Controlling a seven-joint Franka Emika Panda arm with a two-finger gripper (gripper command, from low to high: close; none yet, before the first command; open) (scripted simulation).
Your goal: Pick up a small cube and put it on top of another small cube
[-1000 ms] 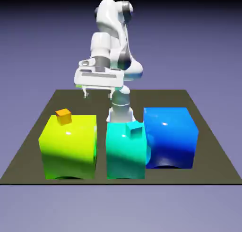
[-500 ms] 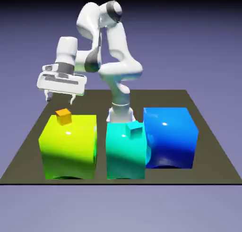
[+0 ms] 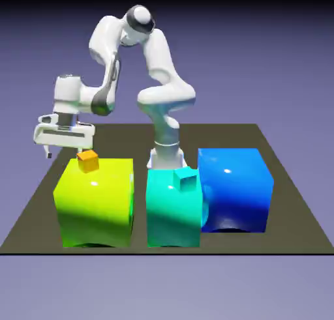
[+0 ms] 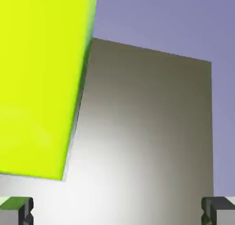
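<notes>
The tiny orange cube [image 3: 87,160] sits on the back left part of the large yellow-green block [image 3: 96,201]. On top of the large teal block [image 3: 173,211] rests the tiny teal-cyan cube [image 3: 185,177]. My gripper [image 3: 64,152] hangs open just beyond and to the exterior view's left of the orange cube, at about its height, with nothing between its fingers. In the hand view the gripper [image 4: 117,215] shows only its two fingertips [image 4: 16,210], wide apart. That view holds the yellow-green block [image 4: 41,82] but neither small cube.
A large glossy blue block [image 3: 233,189] stands right of the teal block. All three big blocks stand in a row on the dark mat [image 3: 287,201], which fills most of the hand view [image 4: 147,128].
The arm has swung from above the mat's middle to the exterior view's left and lowered. The open gripper now hangs beside the orange cube. No cube has moved.
</notes>
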